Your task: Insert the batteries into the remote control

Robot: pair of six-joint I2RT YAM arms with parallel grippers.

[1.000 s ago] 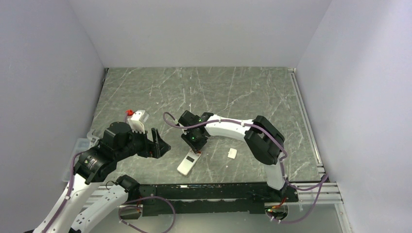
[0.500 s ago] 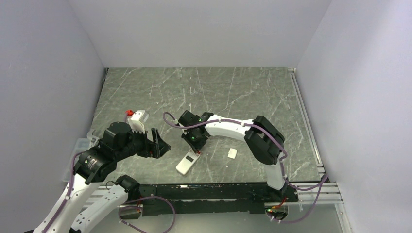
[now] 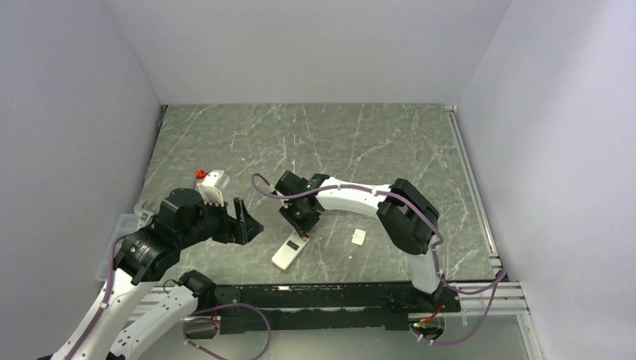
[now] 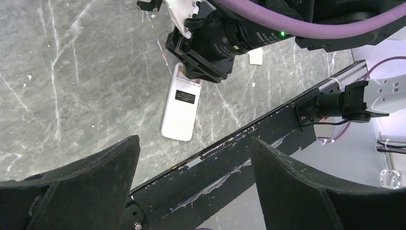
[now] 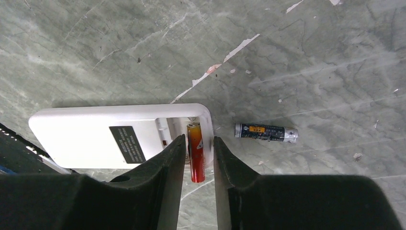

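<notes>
The remote control [image 5: 115, 139] lies white back up, its battery bay open at the end nearest my right gripper [image 5: 198, 143]. A red-orange battery [image 5: 196, 155] lies half in that bay, its other end sticking out over the remote's edge. It sits between the right jaws, which are narrowly open with a thin gap on its right side. A second battery [image 5: 265, 132], dark with a silver end, rests on the table just right of the remote. My left gripper [image 4: 195, 140] hangs wide open and empty, left of the remote [image 3: 289, 253].
A small white square piece [image 3: 358, 236] lies on the marble table right of the remote. The black front rail [image 4: 249, 143] runs just below the remote. A clear plastic bin [image 3: 120, 225] sits at the table's left edge.
The remote's near end has slid slightly to the left. Both arms have hardly moved.
</notes>
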